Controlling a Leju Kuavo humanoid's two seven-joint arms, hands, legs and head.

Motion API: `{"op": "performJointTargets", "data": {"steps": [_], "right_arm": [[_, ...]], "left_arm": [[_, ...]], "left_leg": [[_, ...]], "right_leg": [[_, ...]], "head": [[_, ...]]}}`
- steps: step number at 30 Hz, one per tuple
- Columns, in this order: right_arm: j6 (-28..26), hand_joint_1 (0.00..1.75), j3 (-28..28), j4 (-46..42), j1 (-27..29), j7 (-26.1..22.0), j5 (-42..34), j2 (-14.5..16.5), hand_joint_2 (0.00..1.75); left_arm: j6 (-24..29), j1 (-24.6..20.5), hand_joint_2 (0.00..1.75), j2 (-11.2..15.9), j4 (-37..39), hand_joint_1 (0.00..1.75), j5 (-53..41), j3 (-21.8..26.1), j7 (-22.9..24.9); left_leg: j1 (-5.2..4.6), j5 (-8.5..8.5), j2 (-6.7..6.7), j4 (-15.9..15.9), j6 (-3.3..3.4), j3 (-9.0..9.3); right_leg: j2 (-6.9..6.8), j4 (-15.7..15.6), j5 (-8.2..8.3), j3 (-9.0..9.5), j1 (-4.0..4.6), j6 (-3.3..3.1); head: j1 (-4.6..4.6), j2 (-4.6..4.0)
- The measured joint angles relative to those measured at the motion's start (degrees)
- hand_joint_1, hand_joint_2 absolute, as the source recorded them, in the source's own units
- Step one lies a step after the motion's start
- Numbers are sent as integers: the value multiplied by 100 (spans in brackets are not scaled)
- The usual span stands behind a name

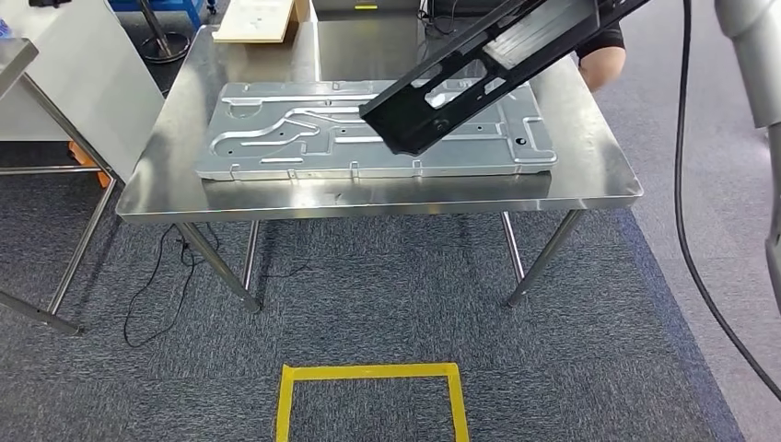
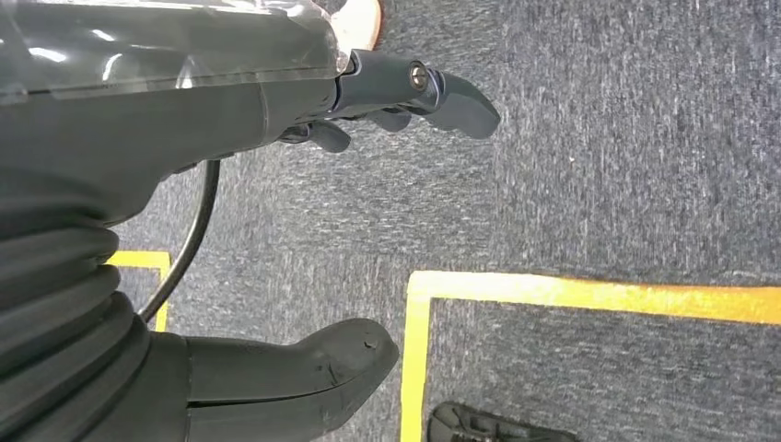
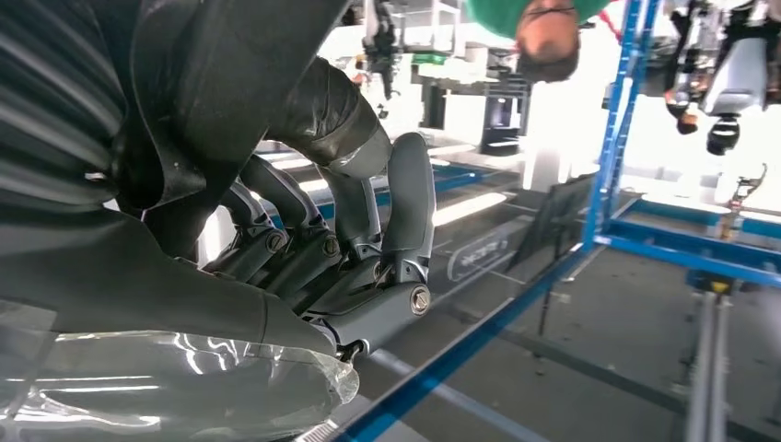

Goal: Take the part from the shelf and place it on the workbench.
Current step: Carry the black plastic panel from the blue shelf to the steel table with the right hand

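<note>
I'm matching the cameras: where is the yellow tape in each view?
Head view: yellow tape on the floor, bottom centre.
Left wrist view: tape on the carpet, a corner and an edge.
Right wrist view: not in it.
Shared landmark: grey carpet.

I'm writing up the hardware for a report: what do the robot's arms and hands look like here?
The right arm is smooth silver metal, with a black cable hanging beside it. Each wrist carries a dark grey ribbed cover with clear plastic film over part of it. The left hand has a thick grey thumb and darker fingers; the right hand has grey jointed fingers with round pivot screws.
</note>
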Motion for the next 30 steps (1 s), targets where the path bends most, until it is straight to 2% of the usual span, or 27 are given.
{"op": "performJointTargets", "data": {"steps": [3, 7, 9, 11, 13, 14, 15, 16, 18, 19, 20, 23, 25, 26, 28, 29, 30], "right_arm": [[-51, 175, 23, 152, -116, 8, 78, -36, 175], [-143, 175, 36, 320, -246, 53, 216, -92, 175], [-161, 175, 37, 368, -287, 61, 250, -151, 175], [-169, 175, 38, 395, -331, 50, 243, -200, 175], [-175, 175, 38, 410, -347, 38, 223, -228, 175], [-177, 175, 38, 420, -338, 36, 217, -240, 175], [-178, 175, 38, 430, -328, 35, 214, -250, 175], [-179, 175, 38, 438, -323, 36, 212, -254, 175], [-185, 175, 38, 444, -322, 39, 209, -255, 175], [-187, 175, 39, 443, -326, 41, 206, -251, 175], [-191, 175, 41, 443, -321, 48, 204, -248, 175], [-201, 175, 50, 450, -288, 59, 202, -243, 175], [-217, 175, 58, 446, -278, 54, 203, -238, 175], [-227, 175, 63, 442, -275, 51, 203, -233, 175], [-242, 175, 72, 440, -252, 51, 202, -226, 175], [-245, 175, 77, 440, -231, 51, 202, -225, 175], [-246, 175, 83, 440, -208, 51, 202, -225, 175]], "left_arm": [[-37, -1, 175, -1, 0, 0, -32, -4, -31], [-70, -1, 175, 4, 0, 0, -63, -13, -58], [-82, 5, 175, 5, 1, 0, -76, -16, -33], [-97, 7, 175, 1, 1, 0, -86, -17, 5], [-115, 4, 175, -4, 0, 0, -87, -17, 23], [-126, 6, 175, -6, 0, 0, -87, -17, 25], [-139, 9, 175, -8, 0, 0, -87, -17, 25], [-151, 12, 175, -9, 0, 0, -87, -17, 22], [-170, 15, 175, -9, 0, 0, -87, -17, 14], [-174, 9, 175, -4, 0, 0, -87, -17, 9], [-176, 1, 175, 1, 0, 0, -87, -17, 2], [-182, 2, 175, -3, 0, 0, -89, -19, -16], [-185, 10, 175, -9, 0, 0, -90, -19, -23], [-185, 6, 175, -10, 0, 0, -91, -19, -26], [-185, 0, 175, -11, 0, 0, -92, -19, -28], [-185, 1, 175, -13, 0, 0, -93, -19, -27], [-185, 6, 175, -16, 0, 0, -94, -19, -27]], "left_leg": [[-2, -1, 6, 2, -10, 1], [-21, -10, 7, 10, 41, 3], [17, 43, 28, -130, 72, 93], [51, 98, 62, -271, 105, 187], [48, 88, 87, -283, 118, 206], [53, 71, 94, -267, 110, 207], [62, 46, 97, -243, 96, 210], [76, 12, 96, -206, 71, 212], [102, -88, 89, -97, -4, 211], [101, -145, 84, -26, -49, 199], [95, -187, 79, 21, -88, 186], [87, -243, 63, 49, -170, 170], [98, -344, 101, 227, -220, 102], [102, -454, 129, 475, -242, -18], [102, -710, 168, 1234, -264, -439], [102, -770, 171, 1560, -259, -658], [99, -720, 171, 1715, -241, -810]], "right_leg": [[6, -3, 2, 0, -6, -1], [5, -31, 17, 19, -25, 23], [1, -1, -18, 33, -17, 50], [-3, 349, -240, -117, -17, 80], [-3, 1044, -569, -473, -42, 120], [-5, 1310, -642, -619, -65, 144], [-7, 1416, -618, -689, -93, 171], [-9, 1270, -474, -629, -122, 200], [-2, 586, -122, -293, -175, 258], [14, 298, -30, -148, -185, 254], [28, 151, -17, -72, -185, 227], [41, 130, -77, -54, -155, 81], [35, 116, -101, -12, -158, 2], [29, 108, -121, 23, -160, -33], [19, 105, -180, 92, -139, -79], [17, 105, -214, 129, -122, -91], [17, 105, -255, 174, -103, -99]], "head": [[1, 1], [1, 1], [2, 1], [2, 1], [1, 0], [2, 1], [2, 1], [1, 1], [2, 1], [-1, 1], [-3, 1], [-10, 1], [-11, 1], [-11, 1], [-11, 0], [-11, 0], [-11, 1]]}}
